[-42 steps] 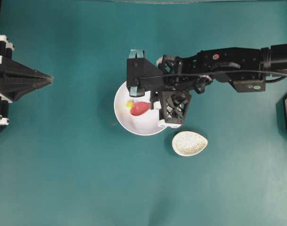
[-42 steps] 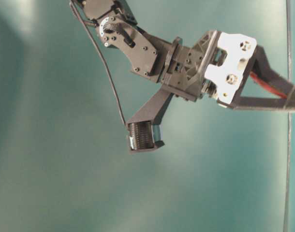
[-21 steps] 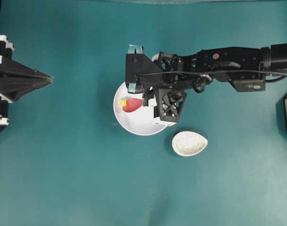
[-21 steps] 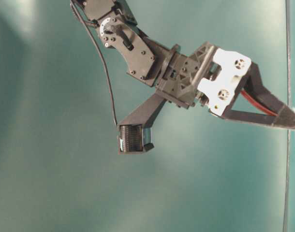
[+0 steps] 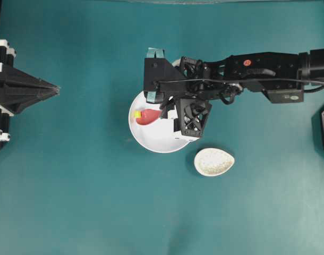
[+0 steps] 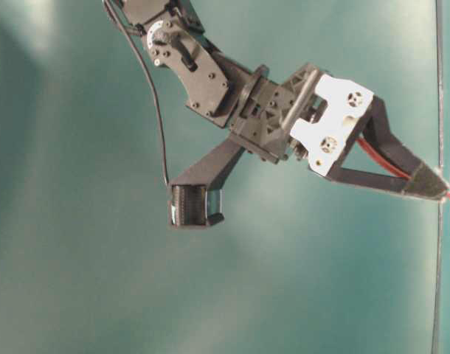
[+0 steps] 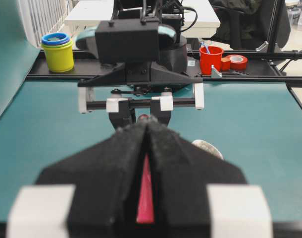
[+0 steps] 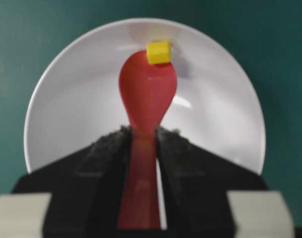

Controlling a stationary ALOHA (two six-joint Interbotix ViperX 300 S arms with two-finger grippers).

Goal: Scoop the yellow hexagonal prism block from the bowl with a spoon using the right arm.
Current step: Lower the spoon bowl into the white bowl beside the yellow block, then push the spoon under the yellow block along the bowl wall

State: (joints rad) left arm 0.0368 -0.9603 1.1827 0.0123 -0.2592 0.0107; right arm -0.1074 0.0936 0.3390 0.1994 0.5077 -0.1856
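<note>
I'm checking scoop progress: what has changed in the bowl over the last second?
The spoon, gripped by the right gripper, slid from the bowl's middle toward its left wall in the overhead view, pushing the yellow hexagonal prism block along at its tip. The block is not yet in the scoop. The bowl, speckled dish and left gripper stayed put.

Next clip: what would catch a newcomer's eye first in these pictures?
First the red-pink spoon, clamped by its handle in the right tool, its scoop lying inside the white bowl at mid-table. Next the tiny yellow block, sitting at the spoon's far tip near the bowl's wall. A small speckled dish lies apart from the bowl, on the teal table.
</note>
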